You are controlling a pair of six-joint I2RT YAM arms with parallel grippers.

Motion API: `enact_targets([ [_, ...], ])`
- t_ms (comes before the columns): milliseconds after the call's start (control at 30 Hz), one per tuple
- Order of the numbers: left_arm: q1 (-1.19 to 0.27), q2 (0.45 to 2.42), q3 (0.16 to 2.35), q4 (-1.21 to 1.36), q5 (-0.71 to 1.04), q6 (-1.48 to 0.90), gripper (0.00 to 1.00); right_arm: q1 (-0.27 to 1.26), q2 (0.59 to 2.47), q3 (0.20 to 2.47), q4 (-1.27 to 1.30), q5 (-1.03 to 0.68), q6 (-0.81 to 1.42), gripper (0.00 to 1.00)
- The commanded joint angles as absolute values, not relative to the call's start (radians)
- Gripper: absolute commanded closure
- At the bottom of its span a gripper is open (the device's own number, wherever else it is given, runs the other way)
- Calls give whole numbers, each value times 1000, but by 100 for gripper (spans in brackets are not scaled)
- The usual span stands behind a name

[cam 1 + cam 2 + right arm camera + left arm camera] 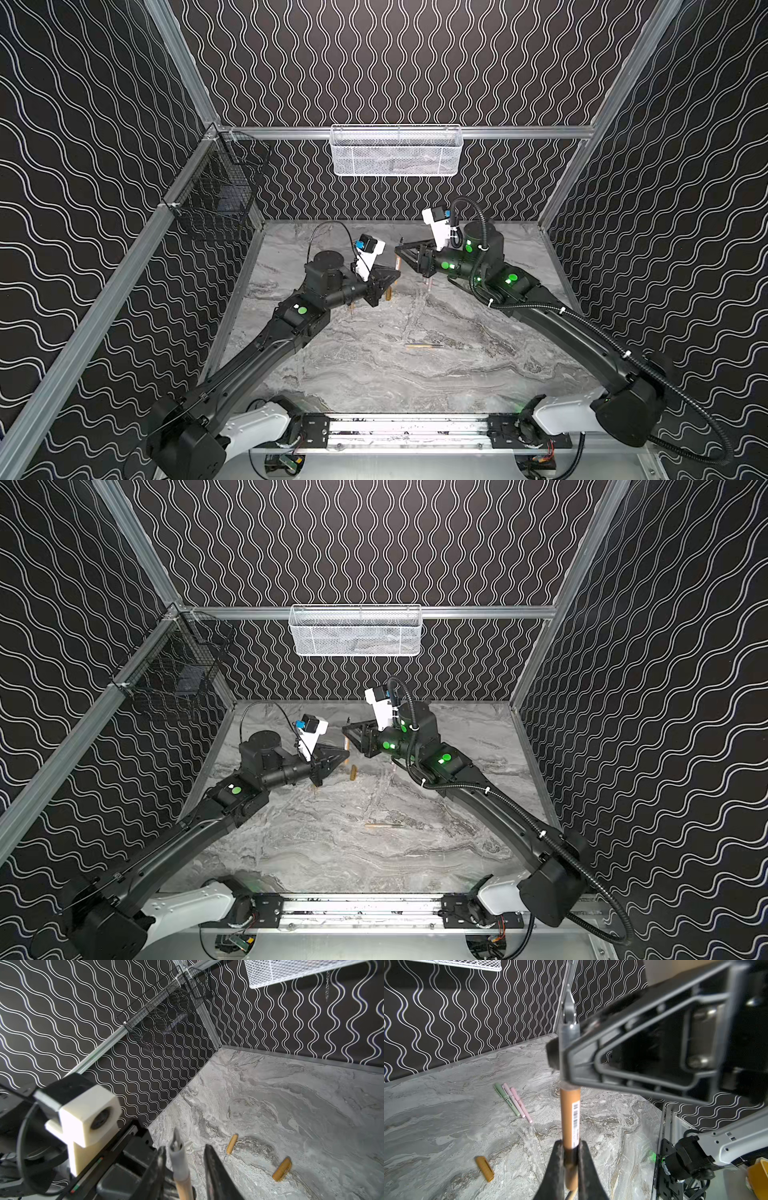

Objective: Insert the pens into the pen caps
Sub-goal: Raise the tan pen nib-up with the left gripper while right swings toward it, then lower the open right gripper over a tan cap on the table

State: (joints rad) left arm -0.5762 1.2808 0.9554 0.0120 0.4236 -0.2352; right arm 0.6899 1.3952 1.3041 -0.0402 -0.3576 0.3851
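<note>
My left gripper [571, 1147] is shut on the lower barrel of a tan-brown pen [570, 1118] and holds it upright above the table's back middle. Its grey neck and thin tip [178, 1153] stand between the jaws of my right gripper [186, 1152], which are apart, with a gap on one side. In both top views the grippers [395, 276] [397, 249] meet tip to tip. Two tan pen caps [232, 1144] [282, 1169] lie on the table below. Another tan pen [424, 345] lies at mid-table. Three pens with caps on, one green [506, 1099] and two pink [519, 1103], lie side by side.
A white mesh basket [395, 151] hangs on the back wall and a black wire basket [220, 195] on the left wall. Metal frame rails edge the marble table [374, 374]. A yellow tape roll [758, 1180] sits beyond the table's edge.
</note>
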Motion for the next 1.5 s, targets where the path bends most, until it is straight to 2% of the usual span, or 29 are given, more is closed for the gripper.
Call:
enact_targets([
  [0,-575,1285,964,54,445,-239,98,696,1404,1312,4,-372,397,71],
  [33,-574,1285,967,51,449,-237,98,697,1403,1311,3,-369,396,73],
  [100,-574,1291,972,45,456,-233,98,699,1399,1303,11,-368,397,86],
  [167,-574,1290,973,45,455,-233,93,701,1391,1302,12,-364,402,94],
  [200,-574,1292,974,44,454,-233,89,701,1388,1302,13,-364,400,96],
  [333,-575,1302,981,29,458,-231,56,703,1363,1298,10,-335,394,99],
  [400,-574,1309,987,18,448,-229,54,703,1355,1298,8,-336,391,99],
  [467,-574,1317,992,10,447,-227,56,705,1350,1297,5,-343,390,99],
  [967,-574,1307,980,39,472,-230,100,706,1377,1274,61,-381,451,100],
  [1000,-574,1306,980,37,469,-230,100,706,1380,1277,60,-383,451,99],
  [1033,-575,1302,979,38,456,-227,100,706,1381,1283,53,-384,449,94],
  [1100,-575,1291,973,31,404,-227,100,706,1376,1293,41,-378,452,76],
  [1233,-574,1260,966,5,251,-231,100,706,1341,1305,2,-325,450,60],
  [1333,-574,1232,959,-13,128,-245,100,704,1311,1293,-26,-242,460,59],
  [1467,-574,1195,957,-64,-60,-264,100,695,1324,1250,-57,-94,501,69],
])
